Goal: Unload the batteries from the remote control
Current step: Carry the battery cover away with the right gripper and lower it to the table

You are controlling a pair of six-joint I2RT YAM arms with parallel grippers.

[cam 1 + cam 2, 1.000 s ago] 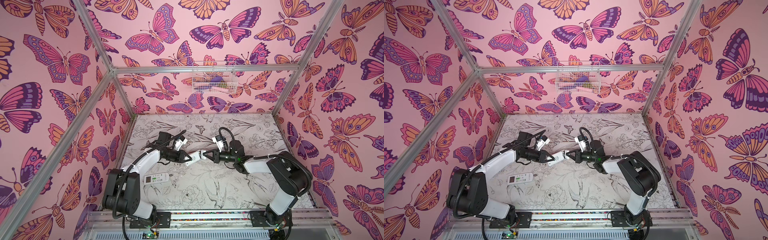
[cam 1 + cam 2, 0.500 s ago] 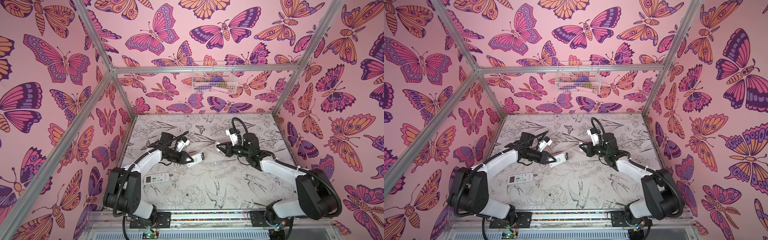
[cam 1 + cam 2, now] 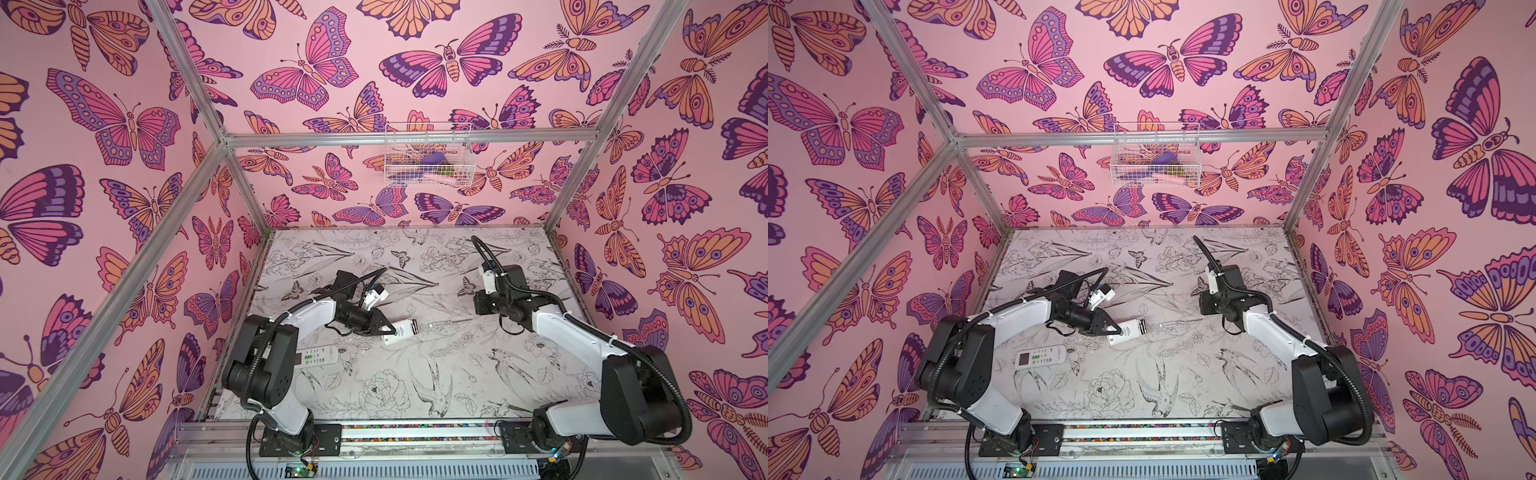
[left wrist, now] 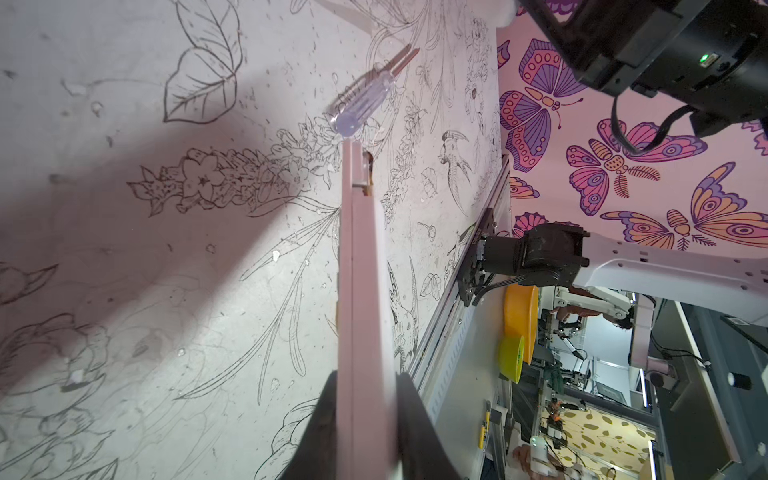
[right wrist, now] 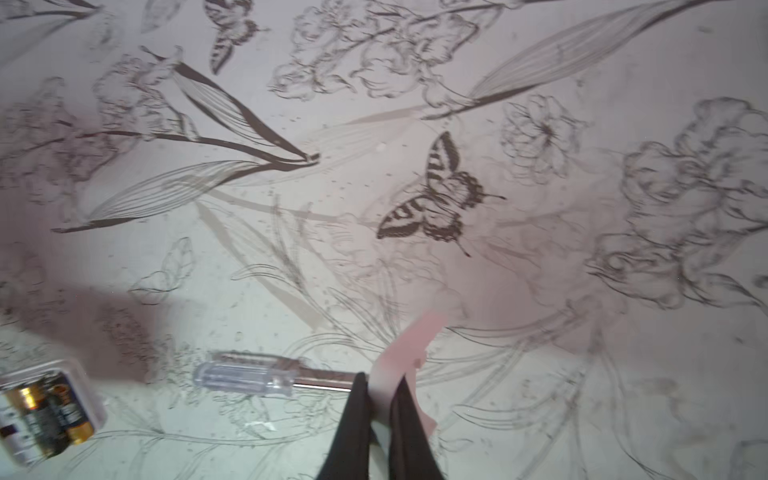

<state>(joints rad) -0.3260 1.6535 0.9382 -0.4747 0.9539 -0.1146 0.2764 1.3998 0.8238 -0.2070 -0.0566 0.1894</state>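
My left gripper (image 3: 388, 330) (image 3: 1115, 331) is shut on a white remote control (image 3: 400, 331) (image 3: 1128, 330) and holds it edge-on just above the table; its black fingers (image 4: 328, 419) clamp both faces. The far end's compartment is uncovered, showing black batteries (image 5: 50, 409) (image 3: 412, 325) with gold ends inside. My right gripper (image 5: 380, 380) (image 3: 478, 306) hangs above the table at the back right, well clear of the remote. It is shut on a thin white battery cover (image 5: 409, 349).
A clear-handled screwdriver (image 3: 446, 324) (image 3: 1177, 324) (image 4: 361, 99) (image 5: 249, 374) lies on the table just beyond the remote's open end. A second white remote (image 3: 320, 356) (image 3: 1040, 356) lies face up near the left arm. A wire basket (image 3: 428, 160) hangs on the back wall.
The right gripper has drawn back from the remote's end to the back right, carrying the cover. The left gripper still holds the remote, barely moved.
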